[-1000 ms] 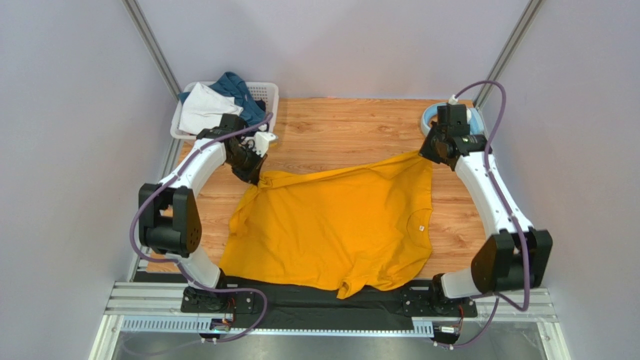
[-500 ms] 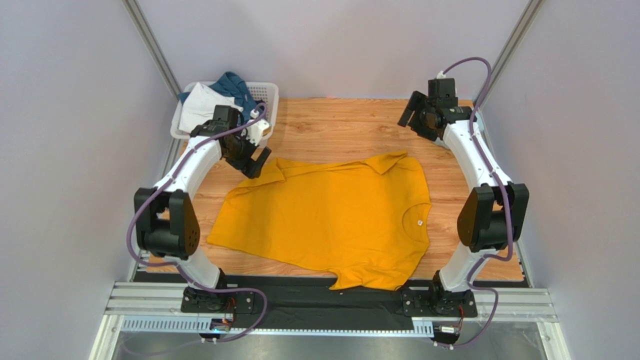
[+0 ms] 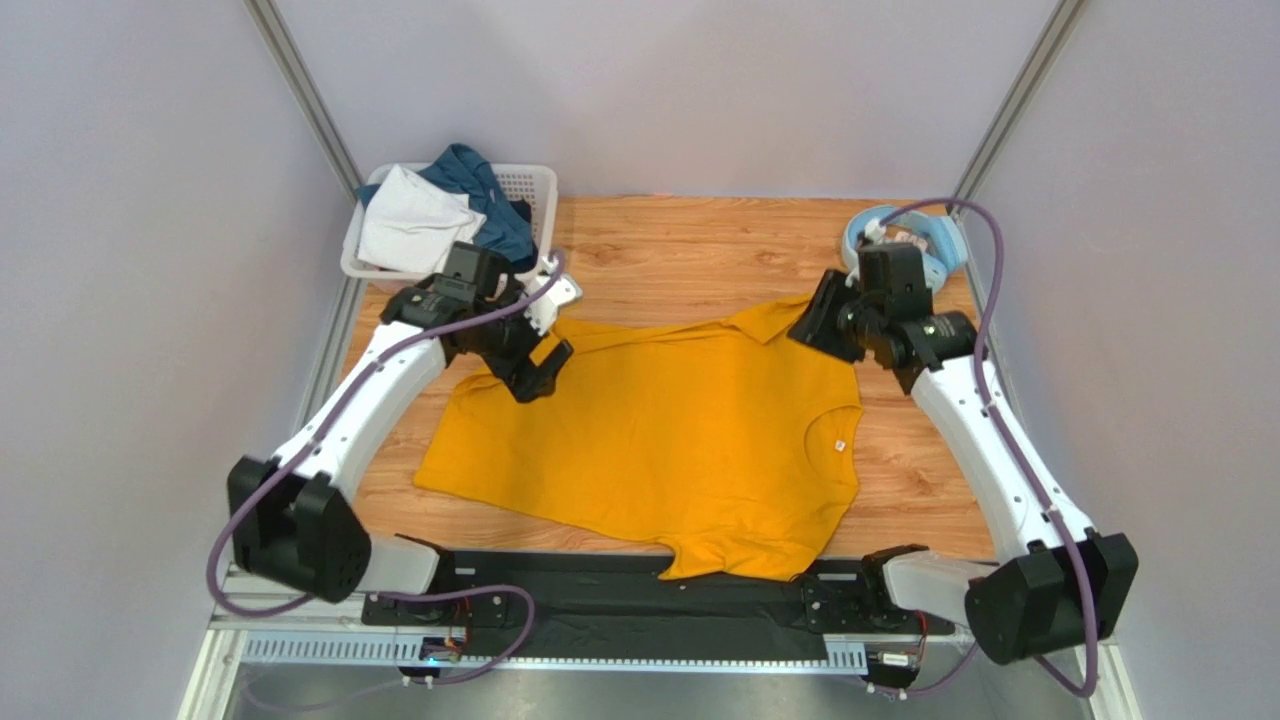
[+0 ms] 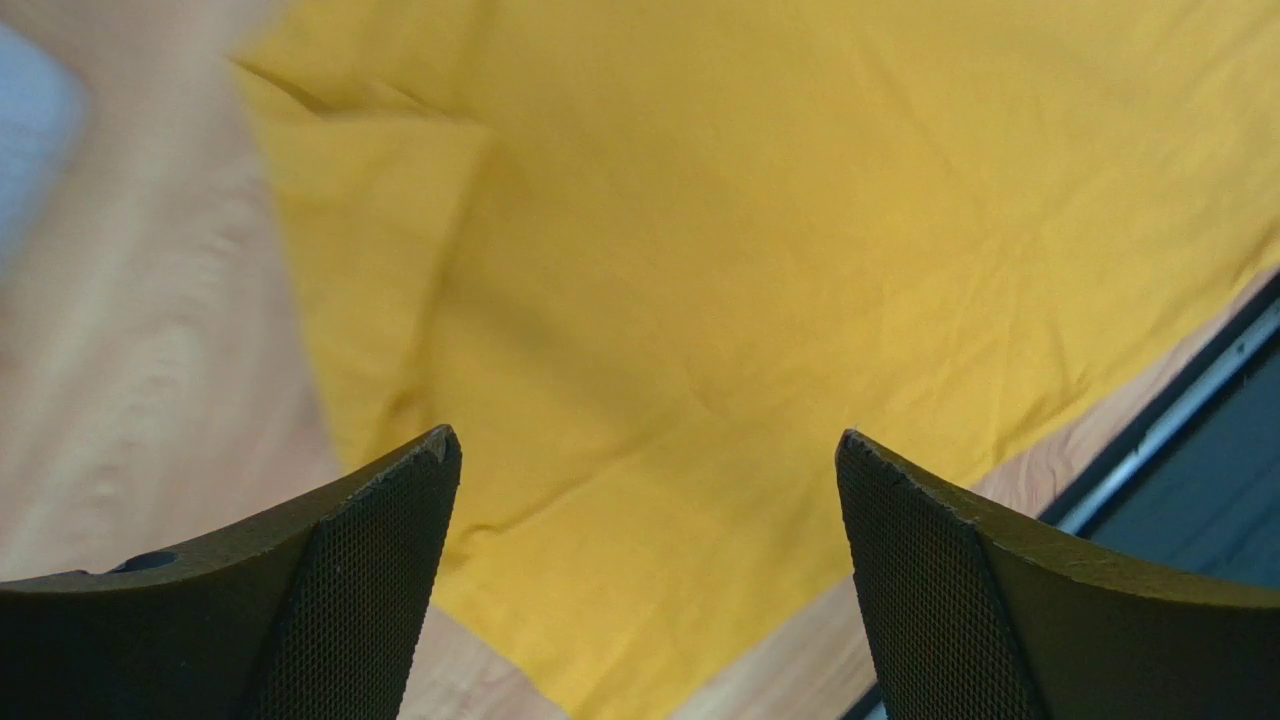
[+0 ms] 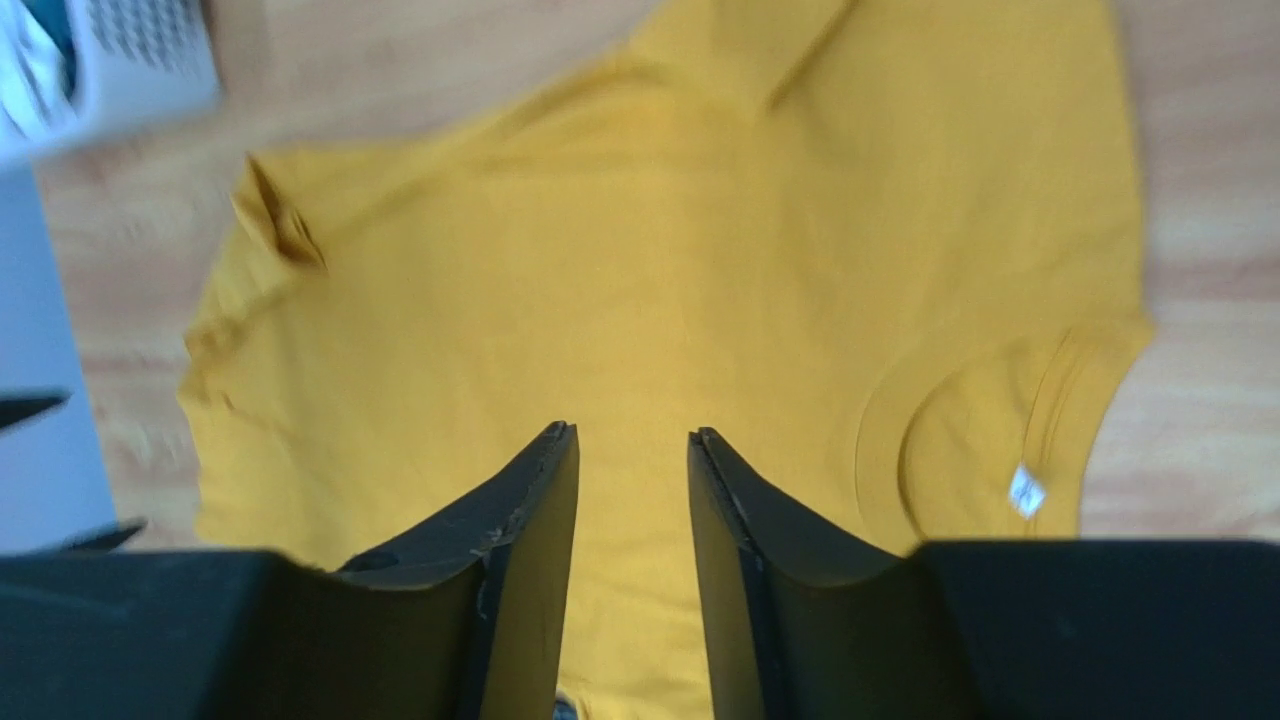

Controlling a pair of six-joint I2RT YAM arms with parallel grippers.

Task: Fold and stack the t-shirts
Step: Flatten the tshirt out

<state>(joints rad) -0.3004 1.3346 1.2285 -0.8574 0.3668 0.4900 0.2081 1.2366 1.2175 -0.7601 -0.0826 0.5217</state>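
A mustard-yellow t-shirt (image 3: 661,435) lies spread on the wooden table (image 3: 676,255), its collar to the right and a small white tag (image 5: 1026,491) showing inside it. My left gripper (image 3: 537,371) hovers over the shirt's far left corner. Its jaws stand wide open (image 4: 646,450) with only yellow cloth (image 4: 751,225) beneath them. My right gripper (image 3: 813,321) hangs above the far right sleeve. Its fingers (image 5: 631,435) are a narrow gap apart and hold nothing, with the shirt (image 5: 676,225) below. A white garment (image 3: 409,218) and a dark teal one (image 3: 489,195) sit in the basket.
The white lattice basket (image 3: 529,183) stands at the far left corner of the table. Light-blue headphones (image 3: 920,233) lie at the far right corner, behind my right arm. A black strip and metal rail (image 3: 661,600) run along the near edge.
Both grippers have let go of the shirt, which now lies flatter. The left arm moved in over its far left corner. The right arm swung back, then returned, its jaws narrower.
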